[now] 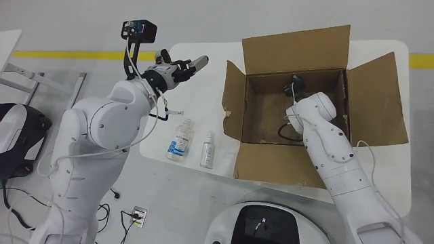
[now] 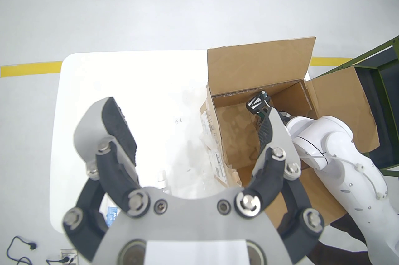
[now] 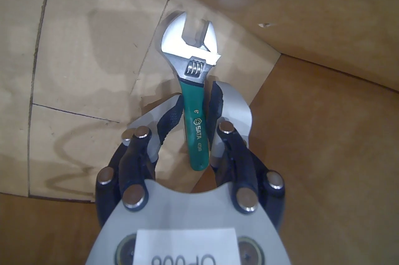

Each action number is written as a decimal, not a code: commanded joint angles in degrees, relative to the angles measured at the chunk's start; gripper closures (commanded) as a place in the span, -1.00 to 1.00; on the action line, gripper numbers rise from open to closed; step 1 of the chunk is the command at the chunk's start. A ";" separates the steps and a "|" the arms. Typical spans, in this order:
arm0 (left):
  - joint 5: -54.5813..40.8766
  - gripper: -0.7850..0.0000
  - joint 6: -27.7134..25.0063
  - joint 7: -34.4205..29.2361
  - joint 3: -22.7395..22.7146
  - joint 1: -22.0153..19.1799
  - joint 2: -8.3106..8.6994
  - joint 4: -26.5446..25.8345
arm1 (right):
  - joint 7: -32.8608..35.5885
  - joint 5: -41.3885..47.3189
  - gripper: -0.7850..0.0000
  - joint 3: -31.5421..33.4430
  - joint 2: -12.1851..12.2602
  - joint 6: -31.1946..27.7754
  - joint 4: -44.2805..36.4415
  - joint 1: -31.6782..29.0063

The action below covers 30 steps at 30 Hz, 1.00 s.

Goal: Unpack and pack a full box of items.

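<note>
An open cardboard box stands on the right of the white table. My right arm goes down into it. Inside, my right gripper is shut on the green handle of an adjustable wrench, whose steel head points toward the box's corner over the box floor. My left gripper hangs open and empty above the table, to the left of the box; its fingers are spread wide in the left wrist view, with the box beyond them.
Two small bottles lie near the table's front edge, left of the box: one with a blue label and a slimmer white one. The box flaps stand out to all sides. A green metal frame stands beyond the table.
</note>
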 commanded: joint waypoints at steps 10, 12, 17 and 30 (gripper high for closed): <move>0.00 -1.00 0.00 0.00 0.00 0.00 0.00 0.00 | -0.83 1.29 1.00 1.44 -0.29 -1.02 -0.94 -0.58; 0.00 -1.00 0.00 0.00 0.00 0.00 0.00 0.00 | -0.78 1.80 1.00 1.96 -0.23 -1.59 -2.15 -1.06; 0.00 -1.00 0.00 0.00 0.00 0.00 0.00 0.00 | -0.01 3.39 1.00 3.16 -0.03 -3.80 -6.60 -3.00; 0.00 -1.00 0.00 0.00 0.00 0.00 0.00 0.00 | -0.58 5.23 1.00 2.48 -0.40 -5.48 -11.13 -6.02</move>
